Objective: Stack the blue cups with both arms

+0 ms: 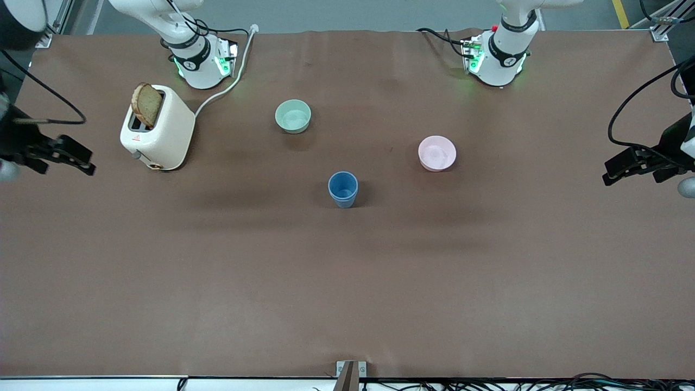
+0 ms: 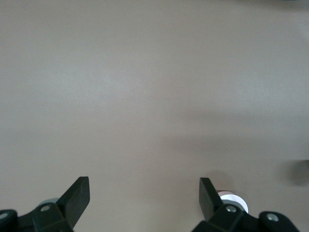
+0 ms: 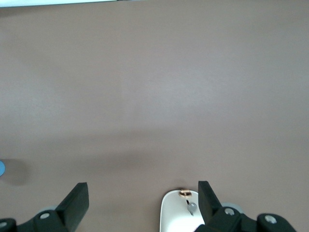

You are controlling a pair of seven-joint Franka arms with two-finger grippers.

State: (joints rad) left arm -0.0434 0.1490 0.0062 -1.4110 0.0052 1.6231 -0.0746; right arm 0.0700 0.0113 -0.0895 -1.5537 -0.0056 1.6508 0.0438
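Note:
The blue cups (image 1: 342, 189) show as one upright blue tumbler shape in the middle of the table; a ridge low on its wall looks like a second cup's rim, so one seems to sit inside the other. A blue sliver of it (image 3: 1, 168) shows at the edge of the right wrist view. My right gripper (image 1: 81, 160) is open and empty in the air at the right arm's end of the table, beside the toaster; its jaws (image 3: 143, 203) stand wide apart. My left gripper (image 1: 611, 172) is open and empty over the left arm's end; its jaws (image 2: 145, 195) frame bare table.
A cream toaster (image 1: 157, 127) with a slice of bread in it stands near the right arm's base; its end shows in the right wrist view (image 3: 181, 215). A mint-green bowl (image 1: 293, 116) and a pink bowl (image 1: 437, 153) lie farther from the camera than the cups.

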